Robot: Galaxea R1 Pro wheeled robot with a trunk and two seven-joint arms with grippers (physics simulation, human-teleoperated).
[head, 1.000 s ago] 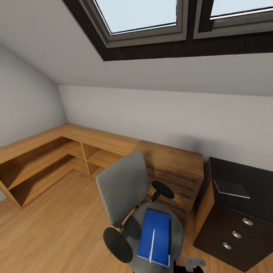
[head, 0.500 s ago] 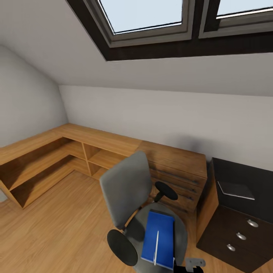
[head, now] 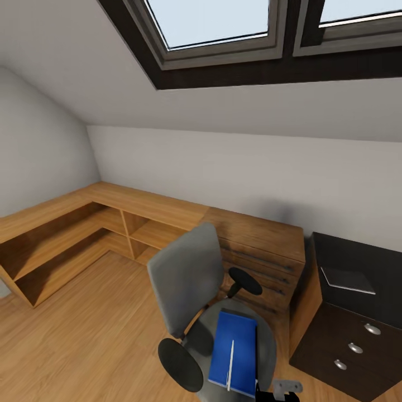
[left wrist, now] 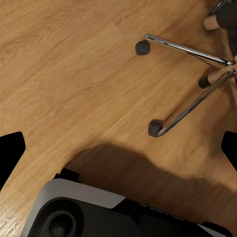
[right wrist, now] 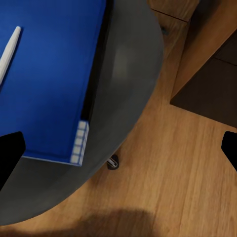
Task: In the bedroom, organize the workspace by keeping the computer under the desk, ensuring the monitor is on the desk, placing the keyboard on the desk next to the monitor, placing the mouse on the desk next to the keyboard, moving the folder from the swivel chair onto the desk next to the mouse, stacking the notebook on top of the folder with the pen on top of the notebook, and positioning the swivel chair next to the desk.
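Note:
The grey swivel chair (head: 187, 273) stands low in the middle of the head view, its back turned towards the left. On its seat (right wrist: 128, 74) lies the blue folder (head: 234, 352), and the white pen (head: 230, 363) rests on top of it. To the right is the black desk (head: 363, 251), where the grey notebook (head: 347, 279) lies flat. My right gripper (right wrist: 118, 148) hangs open above the seat's edge, beside the folder (right wrist: 49, 74) and the pen (right wrist: 10, 49). My left gripper (left wrist: 118, 150) is open over the floor near the chair's silver base (left wrist: 187, 49).
A light wood cabinet (head: 262, 245) stands between the chair and the desk. Low open wooden shelving (head: 67, 223) runs along the left walls. The desk's dark drawers with silver knobs (head: 355, 347) face the chair. Open wood floor (head: 84, 335) lies left of the chair. Skylights sit overhead.
The whole head view shifted slightly to the left a second ago, so the camera moved. Over the last half second nothing has visibly changed.

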